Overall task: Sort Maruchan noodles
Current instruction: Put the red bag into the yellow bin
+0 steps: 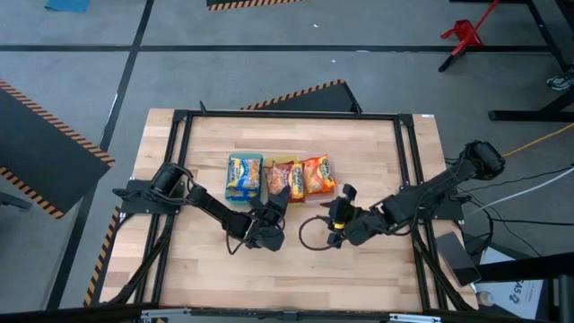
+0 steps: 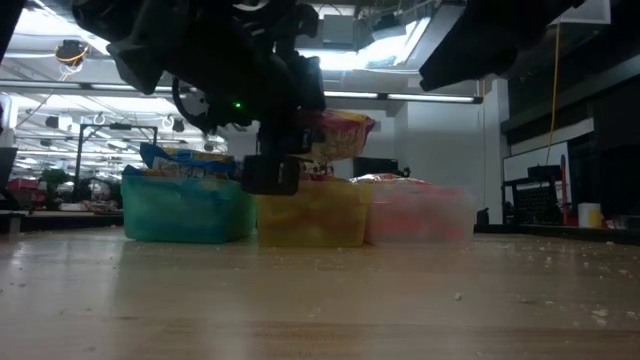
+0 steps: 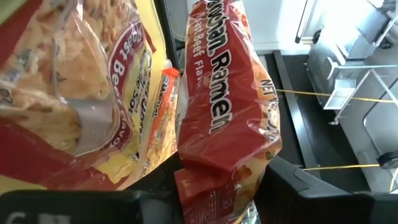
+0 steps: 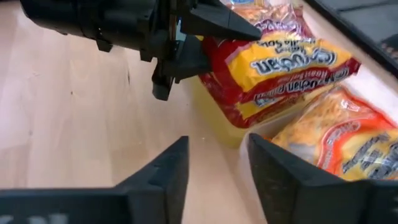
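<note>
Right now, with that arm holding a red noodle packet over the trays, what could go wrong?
The left gripper pinches only one end of the red packet, so it might slip or drop crooked. The yellow tray already holds red packets stacked above its rim, so another may slide off. The open right gripper waits close by the trays, and the two arms could bump.

- The three trays stand in a row, walls touching, with no gap between them.
- The left hand crowds the row's near edge, clamped on a red packet over the middle tray.
- The right hand, fingers apart, sits just beside the row's near right corner.
- The surface nearer than the row lies bare.
- A black frame borders the surface beyond the row.
</note>
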{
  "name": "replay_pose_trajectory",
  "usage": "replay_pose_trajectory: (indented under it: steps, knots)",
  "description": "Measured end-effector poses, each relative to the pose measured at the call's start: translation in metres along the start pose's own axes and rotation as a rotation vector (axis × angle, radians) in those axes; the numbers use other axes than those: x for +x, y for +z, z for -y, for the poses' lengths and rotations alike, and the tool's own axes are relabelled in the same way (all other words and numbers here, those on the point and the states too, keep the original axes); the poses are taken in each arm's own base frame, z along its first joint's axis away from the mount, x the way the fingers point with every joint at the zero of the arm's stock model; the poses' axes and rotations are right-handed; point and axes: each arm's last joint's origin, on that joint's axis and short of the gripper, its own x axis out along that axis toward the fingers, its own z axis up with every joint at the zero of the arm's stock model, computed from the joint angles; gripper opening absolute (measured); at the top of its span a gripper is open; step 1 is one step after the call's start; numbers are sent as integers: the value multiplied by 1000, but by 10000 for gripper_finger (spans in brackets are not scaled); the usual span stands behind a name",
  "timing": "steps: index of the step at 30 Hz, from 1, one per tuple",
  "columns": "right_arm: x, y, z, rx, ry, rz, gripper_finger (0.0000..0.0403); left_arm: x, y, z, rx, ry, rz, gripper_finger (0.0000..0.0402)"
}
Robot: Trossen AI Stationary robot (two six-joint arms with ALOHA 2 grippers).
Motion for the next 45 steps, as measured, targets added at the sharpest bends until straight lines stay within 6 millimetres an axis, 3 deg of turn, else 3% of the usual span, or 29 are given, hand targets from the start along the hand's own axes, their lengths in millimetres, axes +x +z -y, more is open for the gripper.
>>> replay_pose_trajectory:
  steps: [8, 13, 22, 33, 45]
  knots:
    - [15, 9, 12, -65, 7, -10, 200, -3, 0, 0, 22, -10, 14, 143]
    - [35, 14, 15, -75, 91, -11, 207, -3, -1, 2, 71, -10, 11, 145]
    - [72, 9, 28, -134, 56, -58, 207, -5, -7, 8, 149, -9, -2, 146]
    - [83, 19, 47, -123, 42, -32, 207, -9, -8, 8, 211, -5, -30, 162]
    - [78, 13, 42, -207, 94, -88, 207, -7, -8, 7, 306, 8, -64, 174]
